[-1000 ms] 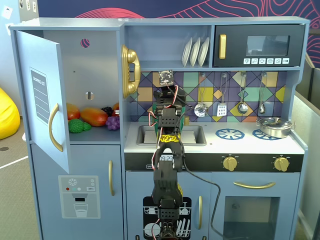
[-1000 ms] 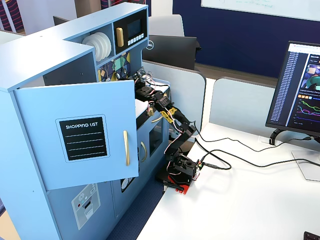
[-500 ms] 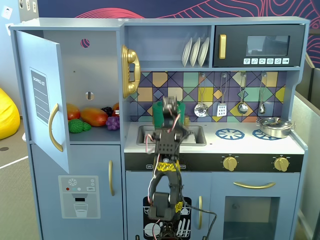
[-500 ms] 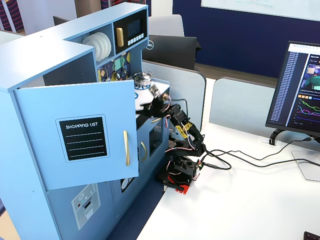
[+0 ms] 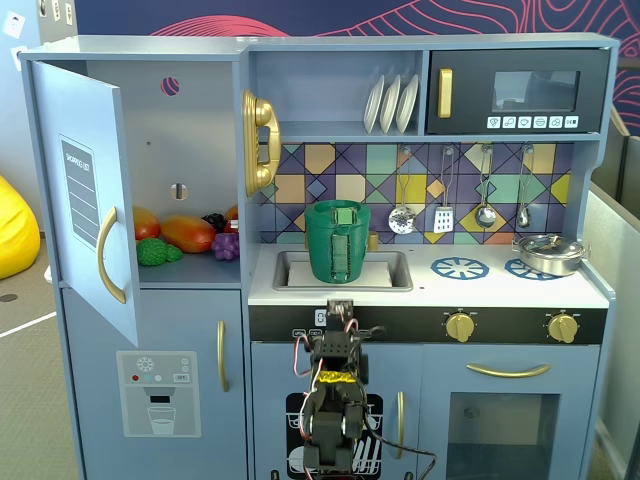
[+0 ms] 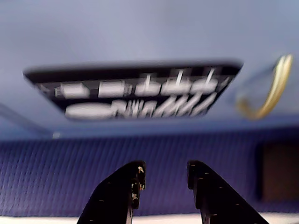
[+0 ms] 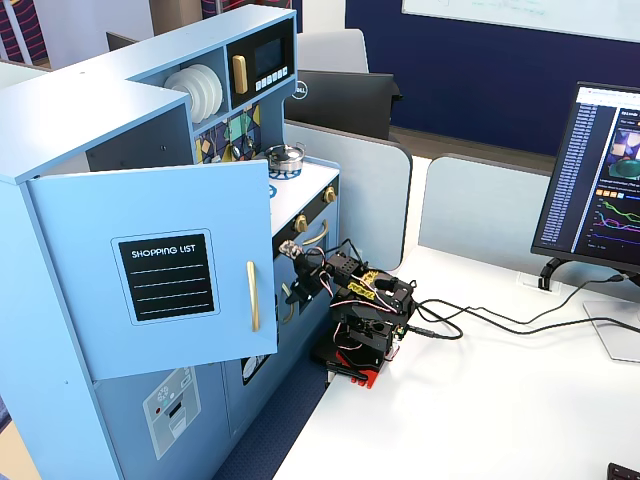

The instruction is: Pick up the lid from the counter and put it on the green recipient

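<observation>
The tall dark green pot (image 5: 338, 250) stands in the sink (image 5: 395, 270) of the toy kitchen in a fixed view. The green lid (image 5: 344, 212) with its raised tab lies in the pot's top rim. My arm (image 5: 336, 400) is folded low in front of the kitchen, its top reaching the counter's front edge; it also shows in the other fixed view (image 7: 365, 310). In the wrist view my gripper (image 6: 166, 171) has its black jaws a little apart with nothing between them. It faces the black dish panel (image 6: 135, 88) on the lower door.
A shiny silver pot (image 5: 548, 252) sits on the right burner. A blue spoked burner ring (image 5: 459, 267) is bare. The fridge door (image 5: 85, 200) hangs open at the left, with toy fruit (image 5: 185, 235) inside. Cables (image 7: 480, 320) and a monitor (image 7: 605, 180) are on the white table.
</observation>
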### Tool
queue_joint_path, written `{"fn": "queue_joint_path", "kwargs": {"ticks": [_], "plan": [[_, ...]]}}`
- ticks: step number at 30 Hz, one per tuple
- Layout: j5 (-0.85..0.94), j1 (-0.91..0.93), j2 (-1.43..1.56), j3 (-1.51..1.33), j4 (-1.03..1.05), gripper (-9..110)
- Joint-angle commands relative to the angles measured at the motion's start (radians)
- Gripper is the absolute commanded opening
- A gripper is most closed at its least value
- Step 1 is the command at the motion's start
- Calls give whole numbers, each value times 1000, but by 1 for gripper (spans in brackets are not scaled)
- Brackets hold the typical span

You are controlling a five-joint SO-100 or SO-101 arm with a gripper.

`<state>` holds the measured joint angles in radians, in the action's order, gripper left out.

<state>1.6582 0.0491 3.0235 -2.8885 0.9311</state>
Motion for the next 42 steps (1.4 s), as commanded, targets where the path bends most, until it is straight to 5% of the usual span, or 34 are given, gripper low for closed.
{"fn": "queue_joint_path", "kwargs": {"ticks": [1,14,19,42], "plan": [[-23,-15,80,-64,107,0],[-3,-20,155,-107,577,2],[-152,-11,155,-107,601,2],[-149,25,155,-107,601,2]]}}
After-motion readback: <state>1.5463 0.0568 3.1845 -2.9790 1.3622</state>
